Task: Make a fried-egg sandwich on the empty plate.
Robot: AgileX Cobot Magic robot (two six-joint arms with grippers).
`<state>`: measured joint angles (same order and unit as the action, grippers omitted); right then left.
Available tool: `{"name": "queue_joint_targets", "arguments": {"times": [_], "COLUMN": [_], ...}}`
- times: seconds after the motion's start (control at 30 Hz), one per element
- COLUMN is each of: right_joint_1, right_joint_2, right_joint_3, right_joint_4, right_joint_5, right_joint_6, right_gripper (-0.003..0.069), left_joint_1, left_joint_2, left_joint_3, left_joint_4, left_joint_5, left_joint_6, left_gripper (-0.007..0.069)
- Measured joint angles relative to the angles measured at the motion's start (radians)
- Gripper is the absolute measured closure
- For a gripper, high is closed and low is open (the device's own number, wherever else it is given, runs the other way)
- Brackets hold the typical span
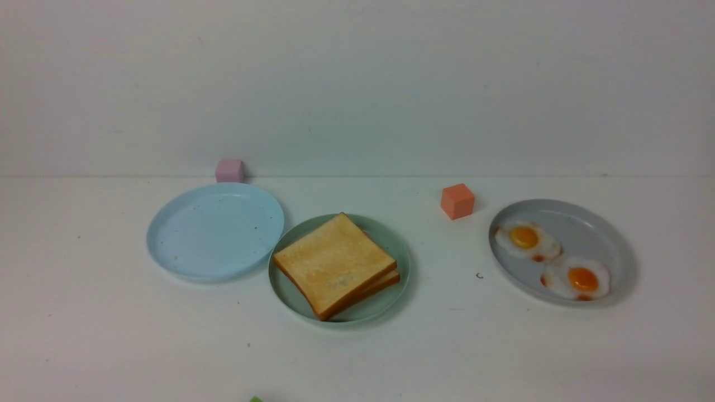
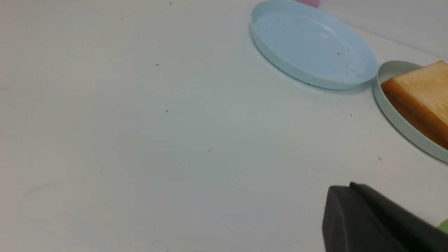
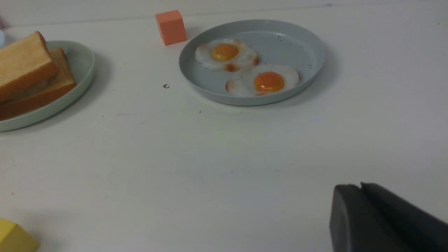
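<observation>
sandwich stacked on the green plate, both grippers clear

the green plate [image 1: 391, 245] sits at the middle of the white table [image 1: 111, 335]. two toast slices [image 1: 334, 262] lie stacked on it, the upper one turned a little so a corner of the lower slice shows on its right side. no egg is visible between or on the slices from any view; whether one lies inside the stack cannot be told.

the light blue plate [image 1: 215, 231] stands to the left, its rim touching or just beside the green plate's rim. it holds nothing. a pink cube [image 1: 229, 170] sits behind it near the wall.

the grey plate [image 1: 592, 223] is well to the right and holds two fried eggs [image 1: 528, 241], side by side and just touching. an orange cube [image 1: 457, 201] rests between the green and grey plates, nearer the back. a yellow block [image 3: 14, 238] shows at the edge of the right wrist view.

left gripper [image 2: 350, 196]: jaws together, holding nothing, above bare table near the blue plate.
right gripper [image 3: 360, 196]: jaws look pressed together, nothing between them, above bare table in front of the grey plate.

neither arm appears in the front view.
</observation>
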<state>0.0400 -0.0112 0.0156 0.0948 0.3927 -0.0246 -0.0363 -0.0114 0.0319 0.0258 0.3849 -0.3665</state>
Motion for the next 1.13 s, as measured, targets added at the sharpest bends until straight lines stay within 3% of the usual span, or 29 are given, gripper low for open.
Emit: {"name": "queue_joint_targets", "arguments": {"times": [1.13], "right_joint_1": [0.0], "right_joint_2": [0.0], "right_joint_3": [0.0], "right_joint_4": [0.0], "right_joint_5": [0.0], "right_joint_6": [0.0], "right_gripper": [0.0559], "left_joint_1": [0.0], "left_joint_2": [0.0], "left_joint_3": [0.0], "left_joint_4": [0.0], "left_joint_5": [0.0], "left_joint_6": [0.0], "left_gripper": [0.0599]}}
